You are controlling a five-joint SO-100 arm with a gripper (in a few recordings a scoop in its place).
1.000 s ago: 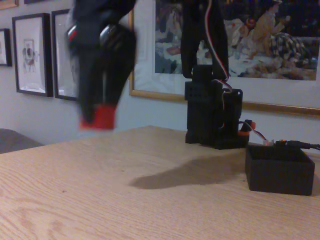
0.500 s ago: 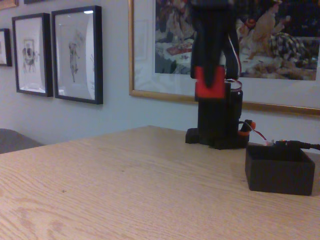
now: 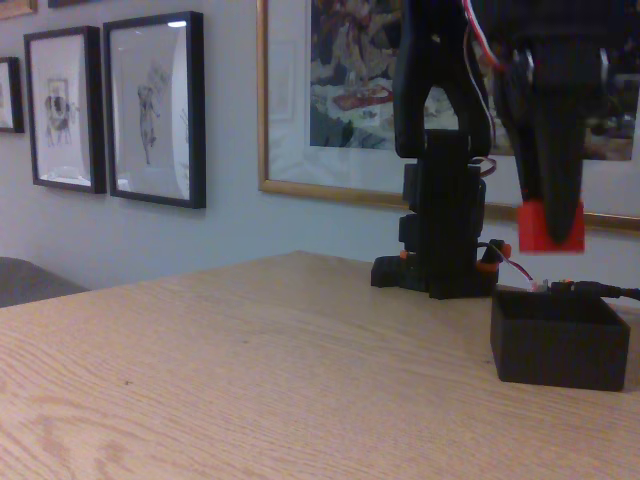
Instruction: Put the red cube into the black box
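Presently, in the fixed view, the claw (image 3: 552, 215) hangs point-down at the upper right, its dark fingers (image 3: 550, 150) pinching the red cube (image 3: 552, 226) at their tips. The red cube is in the air, clear of the surface, and sits directly above the black box (image 3: 558, 342), with a visible gap between the cube's underside and the box's rim. The black box rests on the wooden surface (image 3: 250, 370) at the right side, open top facing up; its interior cannot be seen from this low angle. Behind the box, slightly to its left, stands the robot base (image 3: 440, 250), a black block with small orange-red parts and red-and-white wires trailing toward the box's far edge. The arm (image 3: 440, 70) rises from the base and passes out of the top of the frame. On the wall behind hang a large gold-framed painting (image 3: 350, 90) and, to the left, black-framed pictures (image 3: 155, 105). A grey rounded shape (image 3: 30, 280) shows at the far left edge, beyond the surface; what it is cannot be told.
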